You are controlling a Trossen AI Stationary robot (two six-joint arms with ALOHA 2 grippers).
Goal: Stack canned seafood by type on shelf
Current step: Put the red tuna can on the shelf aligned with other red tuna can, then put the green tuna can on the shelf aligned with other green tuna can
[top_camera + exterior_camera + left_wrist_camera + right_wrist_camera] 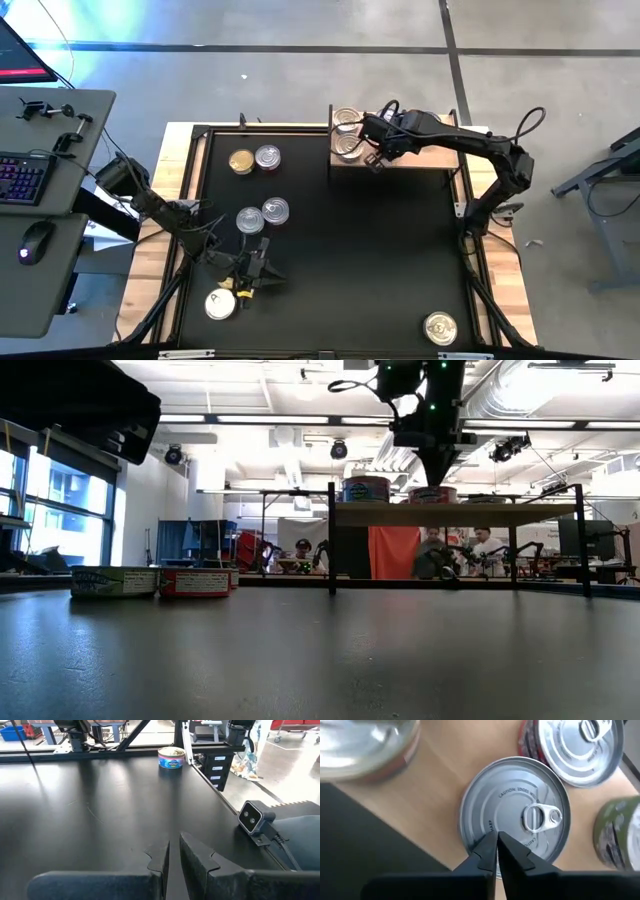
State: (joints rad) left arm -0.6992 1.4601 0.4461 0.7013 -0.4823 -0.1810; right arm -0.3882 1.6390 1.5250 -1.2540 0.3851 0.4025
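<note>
Our right gripper [497,838] hovered with jaws clenched and empty over a silver-topped tin [516,815] on the shelf [400,158], where a few tins already sat. Our left gripper [173,852], jaws nearly closed on nothing, waited low over the counter [380,260]. We judged the job under halfway: six loose tins [262,212] were still spread across the counter.

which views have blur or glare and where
Right wrist view: the silver-topped tin under the right gripper is sharp, its lid lettering readable, while the tin at the top left corner is blurred. Low view: ceiling lights are bright, the table dim with a soft sheen. Left wrist view: pale reflections streak the table.
</note>
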